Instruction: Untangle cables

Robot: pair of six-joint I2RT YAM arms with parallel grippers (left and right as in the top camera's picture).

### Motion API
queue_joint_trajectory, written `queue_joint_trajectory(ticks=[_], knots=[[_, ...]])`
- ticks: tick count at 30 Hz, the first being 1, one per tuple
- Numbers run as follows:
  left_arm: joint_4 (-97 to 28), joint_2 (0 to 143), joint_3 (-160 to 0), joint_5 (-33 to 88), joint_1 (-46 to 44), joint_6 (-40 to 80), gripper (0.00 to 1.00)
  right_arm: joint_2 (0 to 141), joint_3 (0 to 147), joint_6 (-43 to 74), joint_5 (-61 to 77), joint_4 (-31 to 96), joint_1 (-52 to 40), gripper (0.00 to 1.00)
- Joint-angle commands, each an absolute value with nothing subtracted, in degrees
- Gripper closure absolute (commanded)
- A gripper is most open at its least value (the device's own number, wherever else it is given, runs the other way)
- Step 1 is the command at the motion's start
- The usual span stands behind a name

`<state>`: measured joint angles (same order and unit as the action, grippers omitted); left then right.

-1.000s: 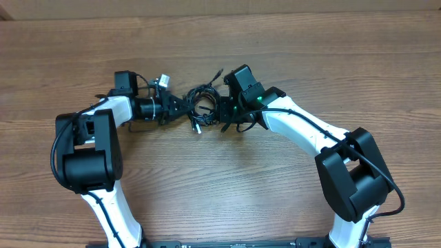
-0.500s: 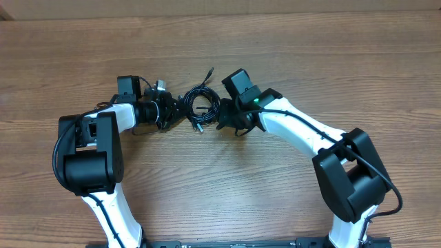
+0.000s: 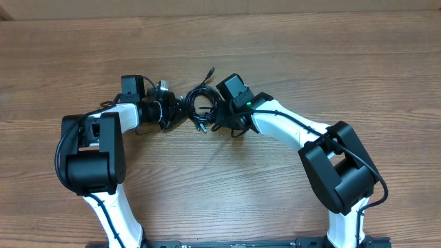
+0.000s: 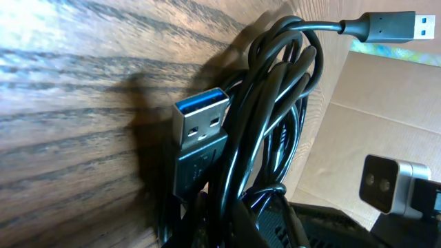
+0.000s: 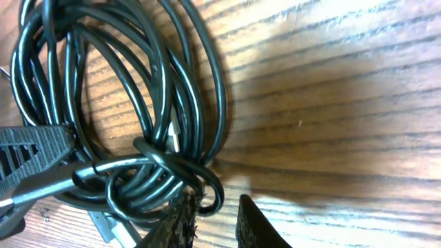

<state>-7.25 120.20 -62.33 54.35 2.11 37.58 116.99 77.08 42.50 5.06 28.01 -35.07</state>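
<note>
Cables (image 3: 201,105) — one black coiled bundle at upper centre of the bench (image 3: 310,62). Two USB plugs show: a blue-tongued plug (image 4: 200,127) and a silver plug (image 4: 393,26). Left jaws clench a strand at its left side. Right jaws sit nearly closed at its lower right edge — grip unclear. Right arm (image 3: 289,127) has swung further left than before.

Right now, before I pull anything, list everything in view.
cables: one tangled bundle, black, mid-table between both grippers
blue plug: one, silver shell, against the bundle
free plug: one, silver tip, sticking out of the bundle
table: one, brown wood
cardboard: tan, past the table's far edge
left gripper: black, jaws shut on cables
right gripper: black, jaws open at the bundle's rim
left arm, right arm: white and black
</note>
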Motion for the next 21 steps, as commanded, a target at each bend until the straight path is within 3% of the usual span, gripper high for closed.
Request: queue_joint_trajectory(ticks=[1,21], knots=[[-7.88,120.38,-60.95,50.41,1.26,39.03,0.96,117.16,77.10,43.07,3.84,27.73,-34.06,0.81],[-7.86,120.38,-60.95,50.46,1.26,39.03,0.96,119.70,77.10,43.29,2.04,26.59,-35.64,0.80]])
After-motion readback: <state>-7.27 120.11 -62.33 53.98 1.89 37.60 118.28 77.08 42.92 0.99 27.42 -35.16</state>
